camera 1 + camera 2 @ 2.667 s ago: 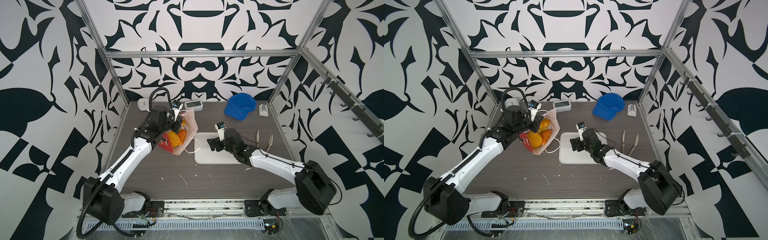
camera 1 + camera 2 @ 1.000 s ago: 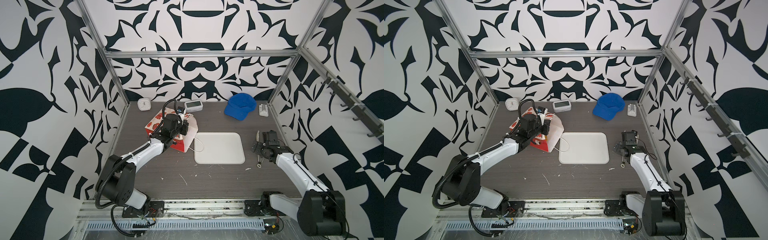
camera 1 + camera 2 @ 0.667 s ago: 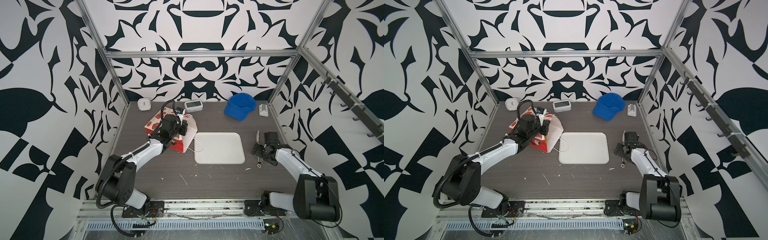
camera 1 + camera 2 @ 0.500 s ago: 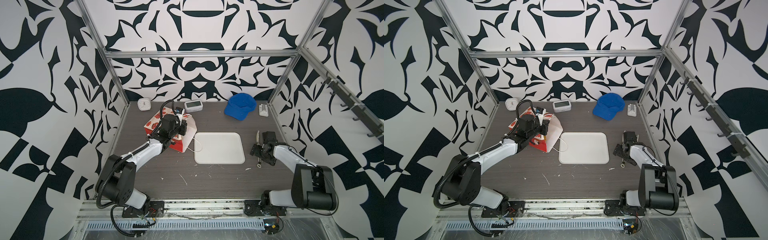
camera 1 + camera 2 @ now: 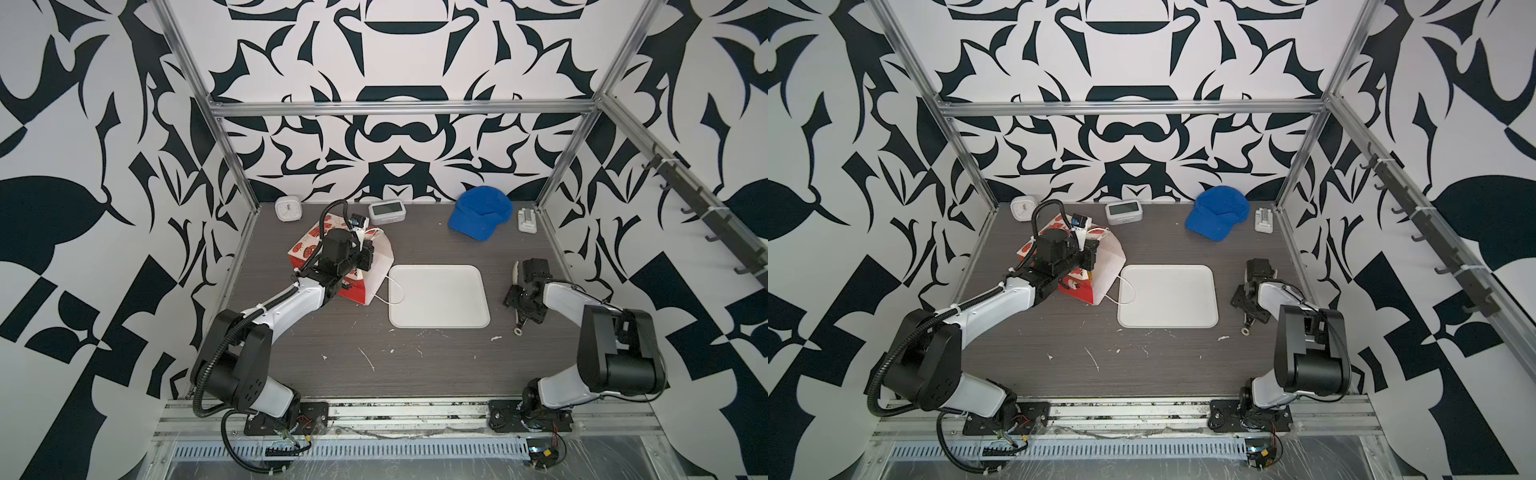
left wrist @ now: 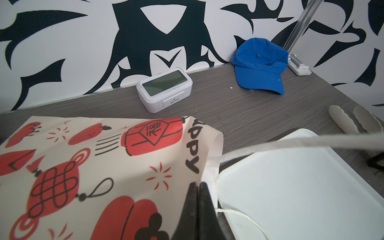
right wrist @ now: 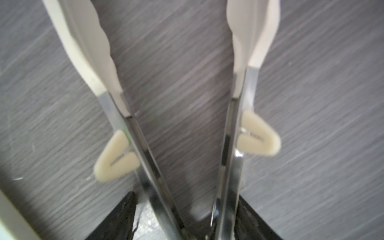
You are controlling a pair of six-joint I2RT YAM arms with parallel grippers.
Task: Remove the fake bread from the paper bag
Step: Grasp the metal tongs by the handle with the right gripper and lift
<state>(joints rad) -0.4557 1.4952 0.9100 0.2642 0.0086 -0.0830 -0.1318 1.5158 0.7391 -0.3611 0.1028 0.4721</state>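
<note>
The paper bag [image 5: 307, 251] [image 5: 1113, 257] [image 6: 83, 166], red and white with cartoon prints, lies tipped over at the back left, its mouth toward the white tray [image 5: 438, 295]. The fake bread is hidden inside it. My left gripper [image 5: 368, 259] [image 6: 197, 184] is shut on the bag's rim at the mouth. My right gripper [image 5: 521, 301] [image 7: 187, 195] sits low over metal tongs [image 5: 515, 270] [image 7: 141, 135] lying on the table right of the tray. Its fingers stand apart outside the tongs' two arms, with a sliver of gap on one side.
A blue cap [image 5: 480, 214], a white digital clock [image 5: 386, 211], a small white clock [image 5: 286, 208] and a white device [image 5: 527, 219] line the back wall. A white cord handle [image 5: 395, 291] loops from the bag onto the tray's edge.
The left arm has set the bag down from its raised, open pose, and the bread no longer shows. The right gripper left the tray, moved right and came down over the tongs.
</note>
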